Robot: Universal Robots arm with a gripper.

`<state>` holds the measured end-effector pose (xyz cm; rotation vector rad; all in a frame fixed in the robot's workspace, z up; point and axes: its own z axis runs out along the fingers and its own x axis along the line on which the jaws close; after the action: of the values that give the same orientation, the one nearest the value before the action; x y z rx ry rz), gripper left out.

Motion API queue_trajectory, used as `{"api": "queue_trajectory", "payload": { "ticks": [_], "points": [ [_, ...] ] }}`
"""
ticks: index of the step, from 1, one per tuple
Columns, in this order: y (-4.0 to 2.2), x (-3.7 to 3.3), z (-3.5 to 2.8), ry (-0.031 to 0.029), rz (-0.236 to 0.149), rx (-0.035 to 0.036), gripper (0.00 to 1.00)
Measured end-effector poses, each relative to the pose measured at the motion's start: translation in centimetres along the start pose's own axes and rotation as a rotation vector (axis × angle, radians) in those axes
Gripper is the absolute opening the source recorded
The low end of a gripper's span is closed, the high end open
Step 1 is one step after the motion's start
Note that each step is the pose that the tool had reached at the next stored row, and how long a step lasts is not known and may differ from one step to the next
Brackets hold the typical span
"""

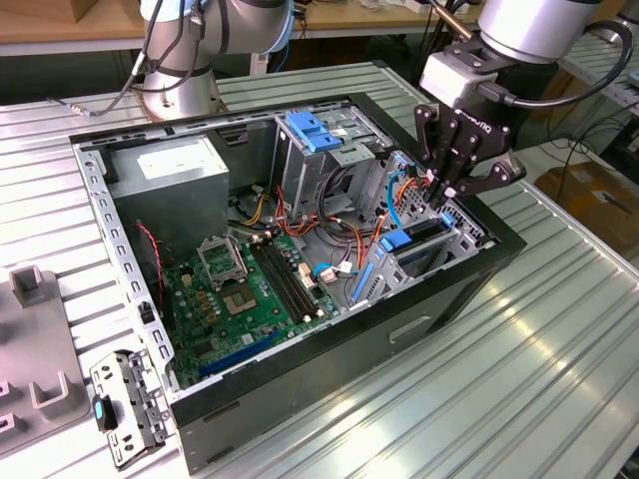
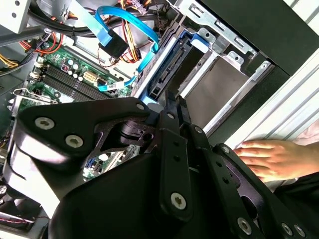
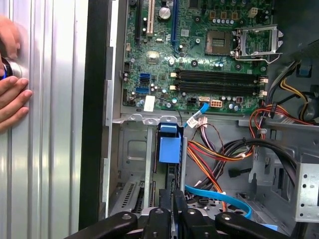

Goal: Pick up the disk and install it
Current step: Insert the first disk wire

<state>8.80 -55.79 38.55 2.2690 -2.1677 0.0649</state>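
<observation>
While my pincer hangs over the corner of the open computer case towards the exterior view's right, its two black fingers are pressed together. Their tips sit at the end of the disk; I cannot tell whether they touch it. The disk stands on edge in a slot of the grey drive bay, framed by its blue carrier, just inside the case's black wall. In the second wrist view my pincer crosses the disk's dark edge, a blue cable loops past it, and a person's hand lies flat on the ribbed table outside the case. In the first wrist view my pincer points along the disk, whose blue tab faces the camera, with the green motherboard beyond and orange wires beside the bay. The exterior view takes in the whole case on the table: the motherboard, the grey power supply, a blue bracket atop a second bay, and a loose metal plate outside the case at that view's left. As for writing, I see white lettering on my pincer's body and a white label on the power supply.
</observation>
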Motion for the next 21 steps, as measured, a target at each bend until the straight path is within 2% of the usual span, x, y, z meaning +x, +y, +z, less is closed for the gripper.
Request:
{"api": "queue_trajectory", "payload": {
  "ticks": [7,10,14,21],
  "points": [
    [-0.01,0.01,-0.28,-0.0022,-0.094,0.003,0.18],
    [-0.01,0.01,-0.48,-0.0032,-0.122,0.0039,0.18],
    [-0.25,-0.1,-0.5,-0.0031,-0.128,0.0041,0.18],
    [-1.1,-0.53,-0.48,-0.0034,-0.137,0.0044,0.18]
  ]
}}
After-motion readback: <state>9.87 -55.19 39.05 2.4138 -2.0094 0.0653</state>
